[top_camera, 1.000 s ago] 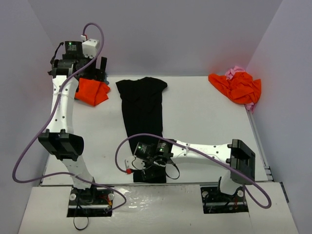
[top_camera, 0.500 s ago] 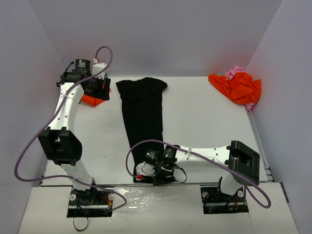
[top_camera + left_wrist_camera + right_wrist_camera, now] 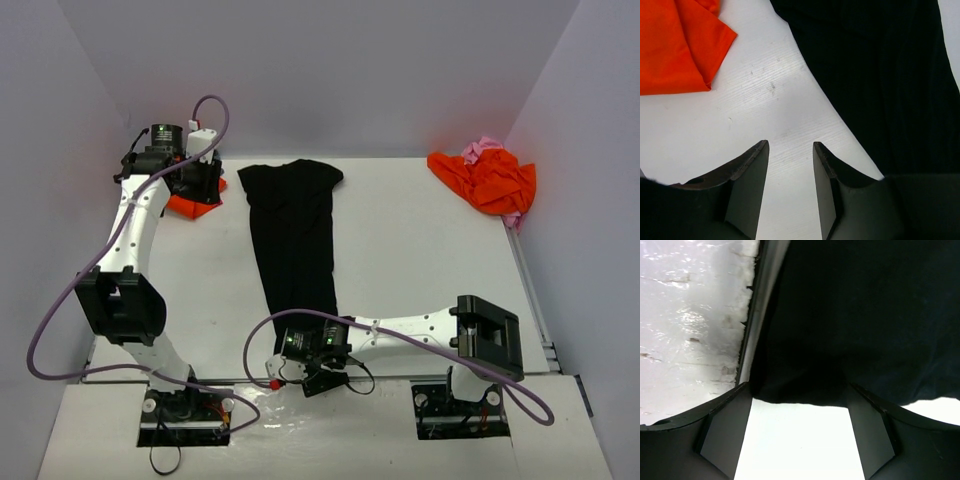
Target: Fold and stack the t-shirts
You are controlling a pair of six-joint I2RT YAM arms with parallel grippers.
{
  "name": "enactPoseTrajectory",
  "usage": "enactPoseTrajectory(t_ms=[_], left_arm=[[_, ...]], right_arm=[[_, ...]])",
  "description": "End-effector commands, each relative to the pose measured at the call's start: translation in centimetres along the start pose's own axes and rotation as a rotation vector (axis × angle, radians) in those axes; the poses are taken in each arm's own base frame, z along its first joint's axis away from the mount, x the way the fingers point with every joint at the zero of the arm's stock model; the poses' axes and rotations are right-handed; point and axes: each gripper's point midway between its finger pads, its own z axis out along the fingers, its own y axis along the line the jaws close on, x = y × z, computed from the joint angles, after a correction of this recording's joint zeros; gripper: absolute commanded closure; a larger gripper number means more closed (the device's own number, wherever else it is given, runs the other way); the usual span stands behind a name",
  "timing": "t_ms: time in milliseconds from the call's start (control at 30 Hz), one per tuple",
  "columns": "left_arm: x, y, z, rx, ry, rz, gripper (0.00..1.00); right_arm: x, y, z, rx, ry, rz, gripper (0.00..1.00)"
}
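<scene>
A: Black t-shirt, where?
B: Flat on the worktop, left of centre. It lies as a long narrow strip (wider at the far end), running from the far side down to the near edge.
A: Right jaws?
B: Wide apart, down at the shirt's near hem by the worktop's near edge. In the wrist view the hem edge lies between them, and nothing is pinched.
A: Left jaws?
B: Apart too, with a narrower gap. They're high over bare worktop at the far left, between the black shirt's far left edge and an orange t-shirt. From the wrist view they touch neither cloth.
A: Anything else out there?
B: A second orange t-shirt is crumpled in the far right corner. The pink t-shirt is bunched behind it (a bit also peeks out at its near right side). Both are well apart from the black one.
</scene>
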Motion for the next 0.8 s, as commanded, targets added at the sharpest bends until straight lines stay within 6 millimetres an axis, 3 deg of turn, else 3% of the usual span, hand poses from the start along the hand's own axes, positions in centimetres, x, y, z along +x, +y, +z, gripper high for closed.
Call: enactPoseTrajectory(t_ms=[0, 200, 267, 367, 467, 600, 767], left_arm=[[-1.8, -1.8, -4.1, 0.023, -0.131, 0.076, 0.64], [-0.7, -1.9, -4.5, 0.005, -0.113, 0.08, 0.63], [-0.7, -2.5, -5.0, 0.028, -0.124, 0.085, 0.64], [0.3, -4.0, -5.3, 0.103, -0.108, 0.118, 0.65], [2.5, -6.1, -5.1, 0.204, -0.029, 0.17, 0.65], [8.3, -10.2, -4.5, 0.37, 0.181, 0.26, 0.65], [12.5, -13.4, -3.5, 0.396, 0.23, 0.353, 0.64]], right_arm=[[0.0, -0.4, -1.1, 0.016, -0.009, 0.019, 0.27], [-1.6, 0.8, -0.3, -0.029, -0.038, -0.008, 0.27], [-2.5, 1.1, -1.0, -0.05, -0.054, -0.015, 0.28], [-2.2, 1.5, -1.1, -0.064, -0.047, -0.012, 0.28], [-1.4, 2.0, -0.5, -0.072, -0.029, -0.02, 0.27], [-1.1, 2.3, 0.0, -0.075, -0.041, -0.018, 0.27], [0.5, 2.3, 0.9, -0.036, -0.009, -0.034, 0.26]])
